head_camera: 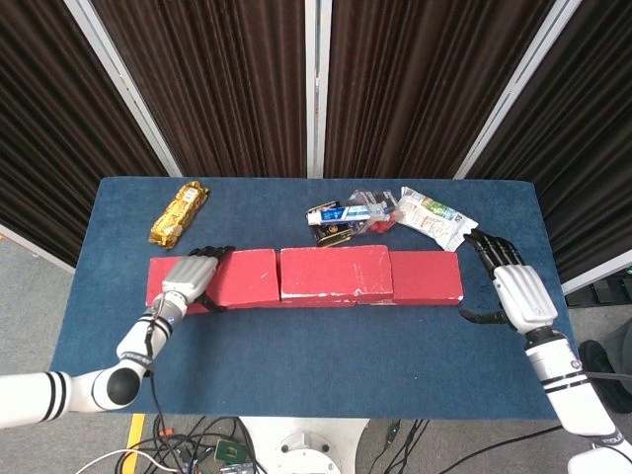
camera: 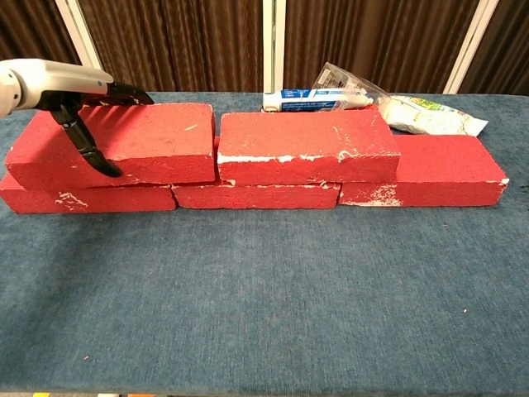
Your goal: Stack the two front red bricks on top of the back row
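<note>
Chest view shows two red bricks [camera: 302, 145] stacked on the back row [camera: 248, 196]. Left hand [head_camera: 188, 278] grips the nine-o'clock upper brick [camera: 124, 142]; release straight upward. Right hand [head_camera: 513, 286] hangs empty, fingers apart, at three o'clock.

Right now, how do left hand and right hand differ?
The left hand rests on the top-left red brick, fingers draped over it; the right hand sits off the bricks' right end, holding nothing. Left shows in both views; right only in the head view. Both have black fingers.
</note>
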Available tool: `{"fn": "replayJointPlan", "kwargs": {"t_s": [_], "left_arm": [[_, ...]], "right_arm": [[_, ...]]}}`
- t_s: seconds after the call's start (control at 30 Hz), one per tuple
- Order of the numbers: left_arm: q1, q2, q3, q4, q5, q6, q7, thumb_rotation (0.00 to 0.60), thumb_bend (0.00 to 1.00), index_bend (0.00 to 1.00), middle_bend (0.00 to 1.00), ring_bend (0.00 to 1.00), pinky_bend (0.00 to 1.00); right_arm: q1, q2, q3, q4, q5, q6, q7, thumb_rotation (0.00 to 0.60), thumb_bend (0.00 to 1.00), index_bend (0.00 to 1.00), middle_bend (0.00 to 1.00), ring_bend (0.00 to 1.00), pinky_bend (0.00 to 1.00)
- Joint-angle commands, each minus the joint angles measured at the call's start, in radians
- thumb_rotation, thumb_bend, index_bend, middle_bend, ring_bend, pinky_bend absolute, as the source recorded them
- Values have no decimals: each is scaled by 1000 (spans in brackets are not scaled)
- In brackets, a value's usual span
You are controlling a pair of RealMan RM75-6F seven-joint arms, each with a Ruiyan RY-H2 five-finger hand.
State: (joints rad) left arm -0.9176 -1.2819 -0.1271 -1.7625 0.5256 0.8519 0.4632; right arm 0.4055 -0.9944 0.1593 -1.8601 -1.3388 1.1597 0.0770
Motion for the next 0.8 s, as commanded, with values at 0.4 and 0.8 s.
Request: {"fn": "replayJointPlan", "kwargs": {"t_s": [0.4,0.8], "left_arm": [[-6,-2,24,59,56,-42,-54,600,193,2,121,64,108],[-10,-11,30,112,100,-93,-114,600,195,2,120,55,105]], "right_arm": [[-1,2,1,4,0,-4,4,600,0,0,0,0,0],[2,-2,2,-2,9,-9,-12,600,0,0,0,0,0]]}}
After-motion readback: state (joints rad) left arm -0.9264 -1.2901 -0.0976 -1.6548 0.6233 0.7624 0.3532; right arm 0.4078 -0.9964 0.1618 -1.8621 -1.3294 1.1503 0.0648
